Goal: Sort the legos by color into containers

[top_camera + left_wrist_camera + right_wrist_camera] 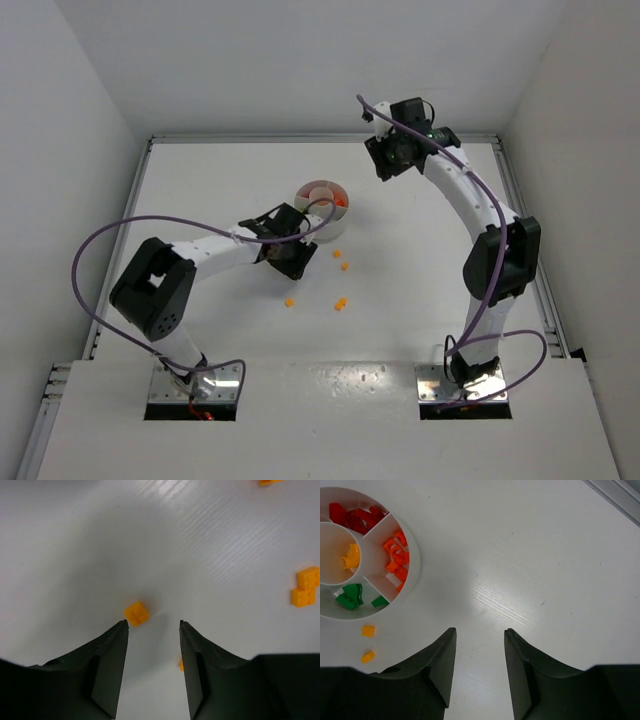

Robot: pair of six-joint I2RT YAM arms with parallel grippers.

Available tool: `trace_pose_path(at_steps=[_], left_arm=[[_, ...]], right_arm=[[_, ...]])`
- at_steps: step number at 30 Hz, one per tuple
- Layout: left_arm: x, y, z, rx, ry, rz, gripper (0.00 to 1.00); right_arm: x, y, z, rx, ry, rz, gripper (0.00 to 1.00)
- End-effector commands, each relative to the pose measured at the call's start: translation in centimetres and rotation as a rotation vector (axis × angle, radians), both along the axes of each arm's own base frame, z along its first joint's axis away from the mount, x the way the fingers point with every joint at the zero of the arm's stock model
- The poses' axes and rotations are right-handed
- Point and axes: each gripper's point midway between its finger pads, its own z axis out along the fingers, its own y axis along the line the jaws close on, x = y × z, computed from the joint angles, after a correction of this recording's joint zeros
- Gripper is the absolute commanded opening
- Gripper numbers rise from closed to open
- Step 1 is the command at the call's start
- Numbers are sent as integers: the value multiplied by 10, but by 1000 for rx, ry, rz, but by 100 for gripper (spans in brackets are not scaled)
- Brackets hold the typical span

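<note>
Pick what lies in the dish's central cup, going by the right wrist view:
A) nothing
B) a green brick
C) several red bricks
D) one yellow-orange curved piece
D: the central cup of the dish holds one yellow-orange curved piece, while the red bricks, orange bricks and green bricks lie in the wedges around it.

left arm [200,255]: elbow bent, forearm low
left tool [152,624]: pointing down, jaws apart, nothing between
right arm [470,195]: stretched forward, raised
right tool [479,630]: jaws apart, empty
</note>
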Motion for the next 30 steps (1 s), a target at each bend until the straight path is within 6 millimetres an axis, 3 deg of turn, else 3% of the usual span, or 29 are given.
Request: trace_pose_path(at_steps=[1,6,23,27,30], left_arm=[[8,5,-2,58,-10,87,51],[13,5,-7,83,-23,105,48],[-1,5,-40,102,70,80,43],[4,1,-38,100,60,70,36],[4,-2,-35,88,66,50,25]], right_arm=[[0,-2,20,28,-49,-5,44],[0,-6,16,31,-38,-10,44],[0,-7,16,50,-32,-13,44],[-2,-7,12,47,-24,-13,44],[-2,-7,12,47,-24,-13,44]])
